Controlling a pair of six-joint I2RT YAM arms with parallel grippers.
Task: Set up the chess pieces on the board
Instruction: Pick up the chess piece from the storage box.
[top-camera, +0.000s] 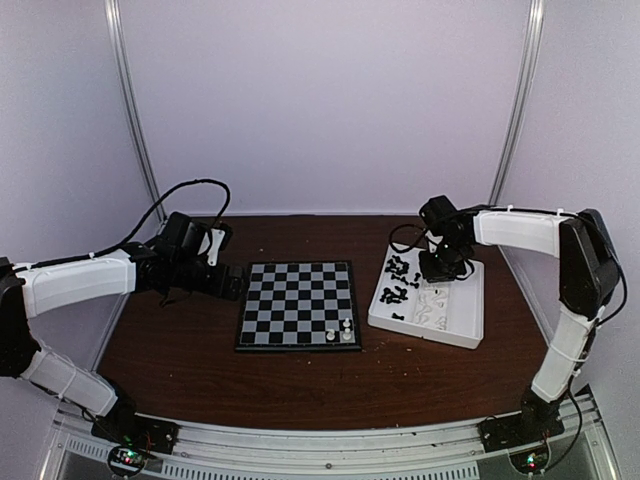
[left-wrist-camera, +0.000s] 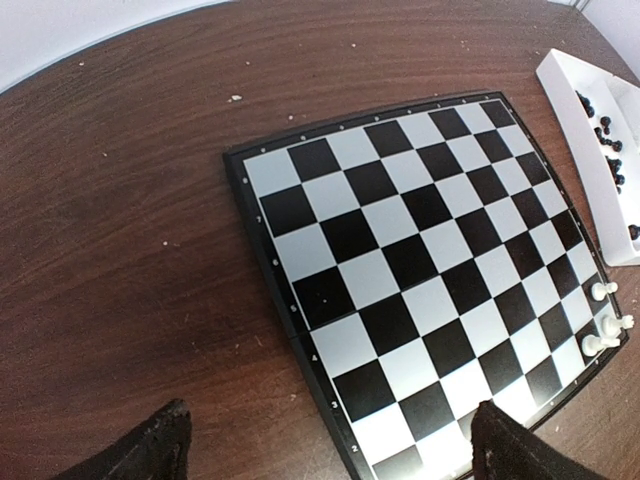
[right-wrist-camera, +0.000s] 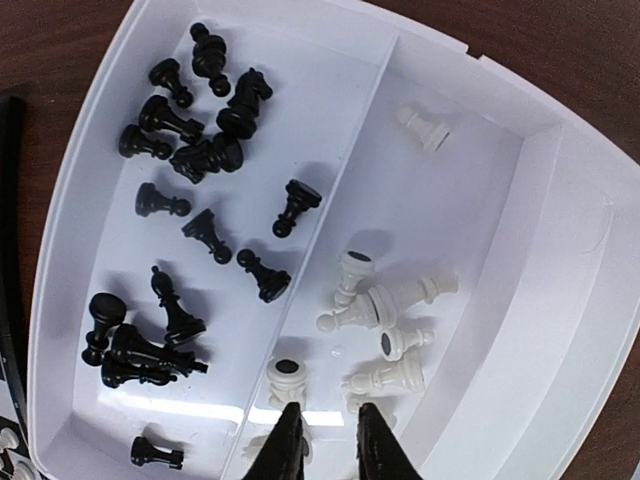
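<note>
The board (top-camera: 298, 305) lies flat mid-table with three white chess pieces (top-camera: 340, 332) at its near right corner, also seen in the left wrist view (left-wrist-camera: 605, 320). My left gripper (left-wrist-camera: 325, 455) hangs open over the board's (left-wrist-camera: 420, 260) left edge, holding nothing. My right gripper (right-wrist-camera: 330, 445) is above the white divided tray (right-wrist-camera: 560, 200), over lying white pieces (right-wrist-camera: 385, 310). Its jaws stand a narrow gap apart, and I cannot tell whether a piece sits between them. Several black pieces (right-wrist-camera: 190, 130) lie in the tray's left compartment.
The tray (top-camera: 425, 335) sits right of the board on the dark wooden table. Its middle wall (right-wrist-camera: 330, 220) separates black from white pieces. One white pawn (right-wrist-camera: 425, 128) lies alone at the far end. My left gripper (top-camera: 225, 280) hovers at the board's left side.
</note>
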